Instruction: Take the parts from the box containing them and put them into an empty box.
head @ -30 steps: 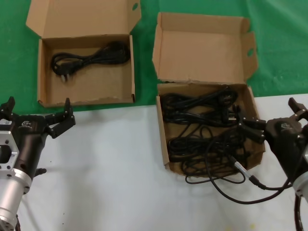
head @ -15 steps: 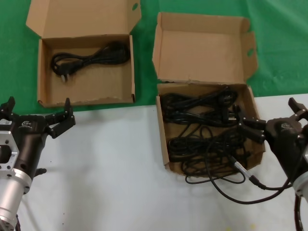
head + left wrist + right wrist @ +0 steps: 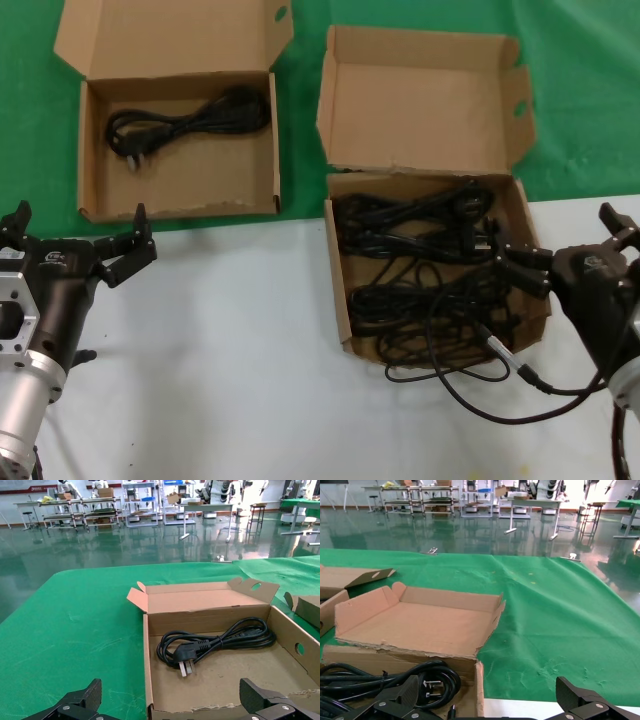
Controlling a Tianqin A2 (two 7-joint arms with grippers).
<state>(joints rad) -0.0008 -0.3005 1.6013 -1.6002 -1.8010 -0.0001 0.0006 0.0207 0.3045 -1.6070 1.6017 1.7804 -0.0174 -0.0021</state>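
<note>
One wing-lidded box (image 3: 340, 300) stands at the right, half on the white table, and holds several black power cords (image 3: 420, 240). One cord (image 3: 470, 385) spills over its front edge onto the table. The other wing-lidded box (image 3: 180, 190) sits at the back left on green cloth and holds one looped cord (image 3: 185, 122), also in the left wrist view (image 3: 215, 642). My left gripper (image 3: 80, 222) is open and empty in front of that box's near wall (image 3: 200, 713). My right gripper (image 3: 567, 240) is open and empty, straddling the full box's right wall (image 3: 479, 690).
Both lids stand open toward the back. Green cloth (image 3: 580, 100) covers the far table, and white surface (image 3: 220, 350) covers the near part. The spilled cord loops close to my right arm.
</note>
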